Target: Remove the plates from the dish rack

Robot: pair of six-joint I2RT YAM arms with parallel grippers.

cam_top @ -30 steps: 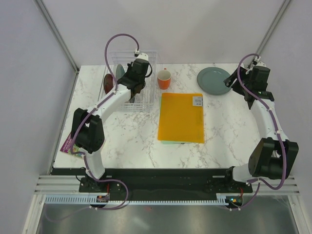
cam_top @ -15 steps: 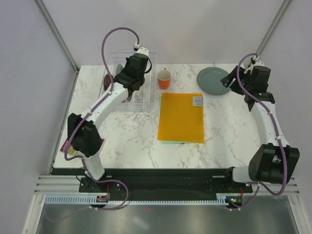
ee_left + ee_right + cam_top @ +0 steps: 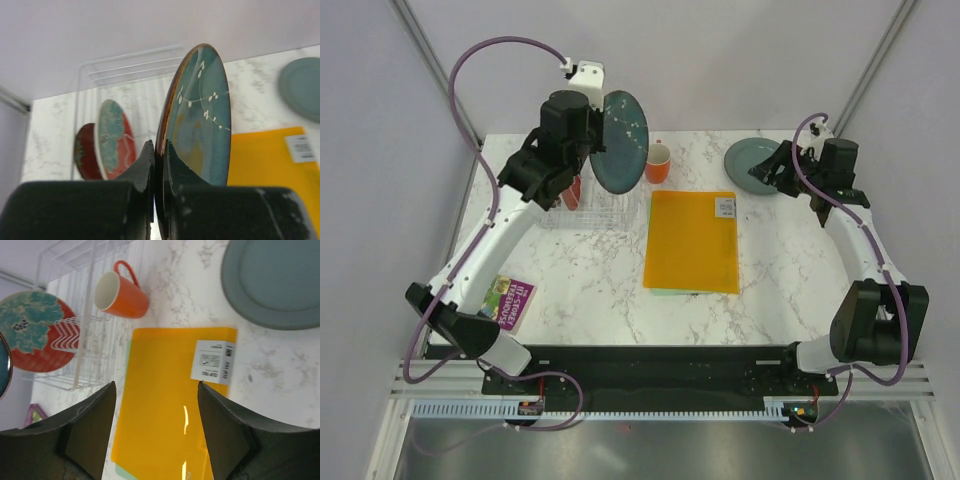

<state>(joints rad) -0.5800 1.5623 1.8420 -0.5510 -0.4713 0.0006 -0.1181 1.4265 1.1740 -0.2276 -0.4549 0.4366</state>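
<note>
My left gripper [image 3: 595,140] [image 3: 159,147] is shut on the rim of the dark teal-grey plate [image 3: 623,140] [image 3: 200,115]. It holds the plate upright on edge, lifted above the clear dish rack [image 3: 590,212] [image 3: 130,57]. The red plate with teal pattern [image 3: 114,137] [image 3: 37,330] and the dark red plate [image 3: 84,152] stand in the rack. The pale grey-green plate [image 3: 757,163] [image 3: 275,282] lies flat on the table at the back right. My right gripper [image 3: 767,173] [image 3: 156,385] is open and empty, hovering beside that plate.
An orange cup [image 3: 658,163] [image 3: 120,296] stands just right of the rack. A flat orange-yellow folder [image 3: 692,240] [image 3: 170,415] lies mid-table. A small booklet [image 3: 507,300] lies near the front left. Walls close in the back and sides.
My left arm has lifted the dark teal-grey plate up out of the rack. My right gripper has turned slightly left, near the grey-green plate.
</note>
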